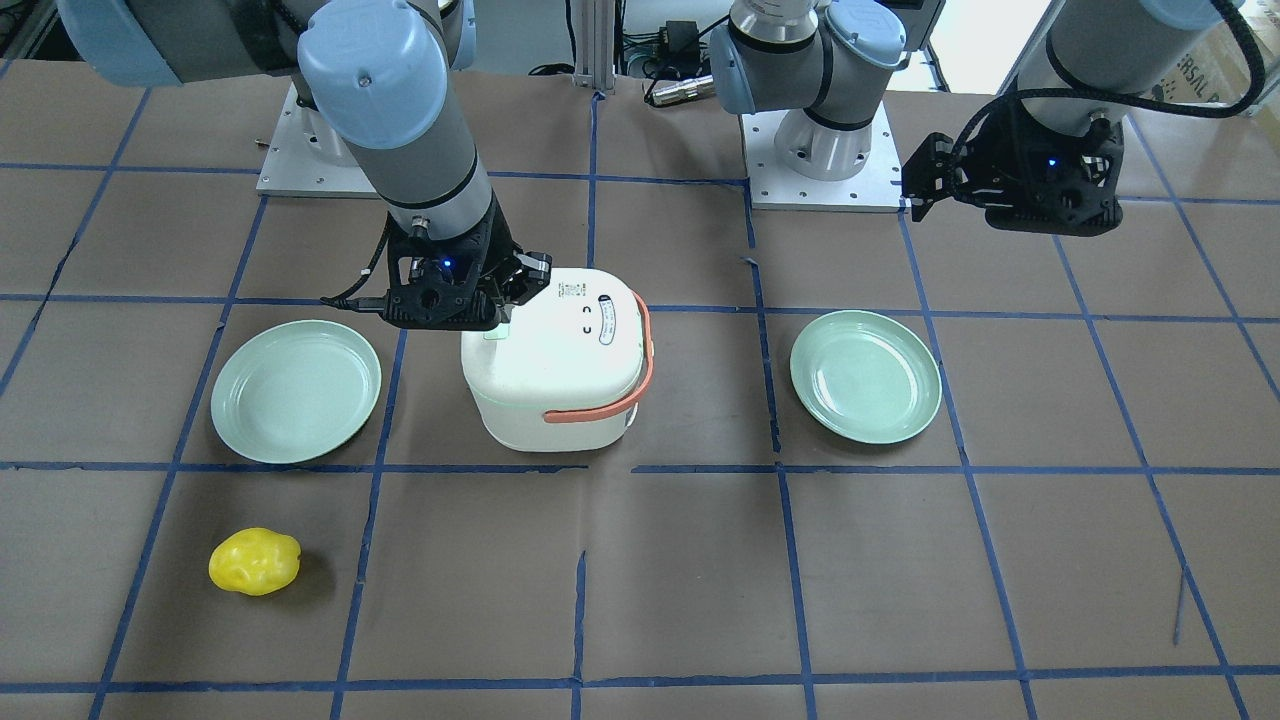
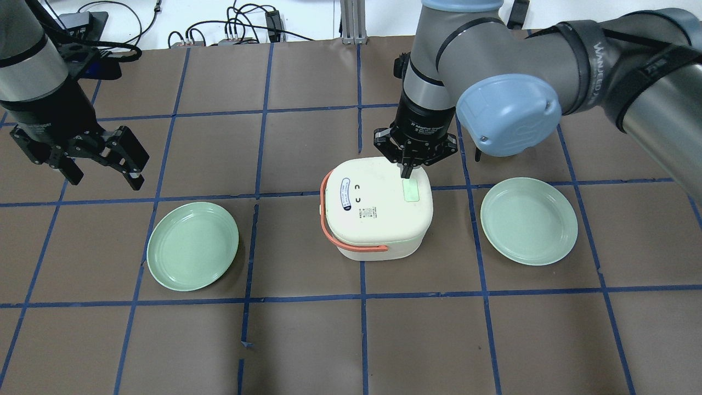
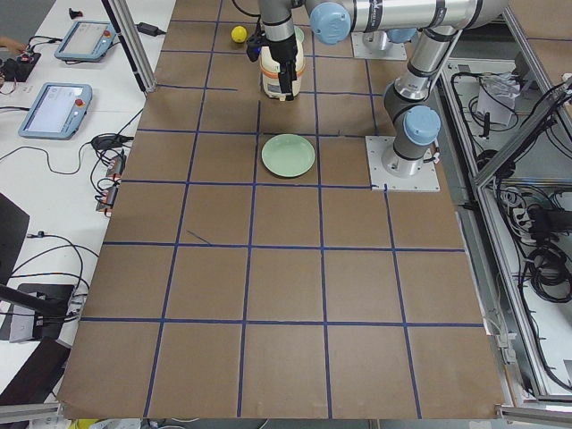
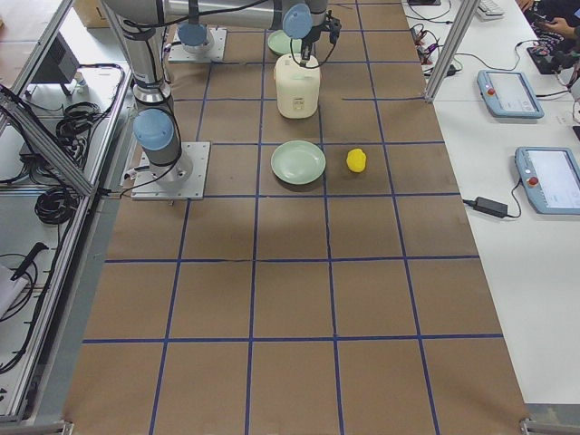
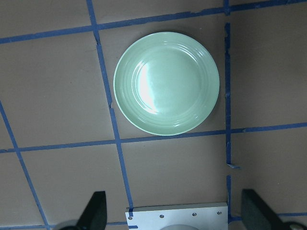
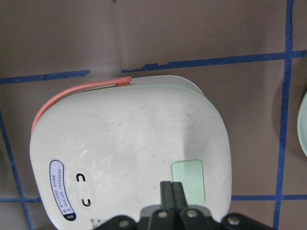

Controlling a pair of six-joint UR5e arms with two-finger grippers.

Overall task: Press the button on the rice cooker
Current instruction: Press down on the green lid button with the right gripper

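The white rice cooker (image 2: 378,211) with a coral strap handle stands mid-table, lid closed; it also shows in the front view (image 1: 560,370). A mint-green button (image 6: 188,179) sits on its lid. My right gripper (image 2: 406,174) is shut and empty, pointing straight down over the lid. In the right wrist view the gripper (image 6: 171,186) has its tips at the button's edge; I cannot tell whether they touch it. My left gripper (image 2: 104,178) is open and empty, high over the table's left side, far from the cooker.
Two mint-green plates flank the cooker, one on my left (image 2: 192,245) and one on my right (image 2: 529,220). A yellow lemon-like object (image 1: 254,561) lies on the operators' side beyond the right plate. Blue tape lines grid the brown table.
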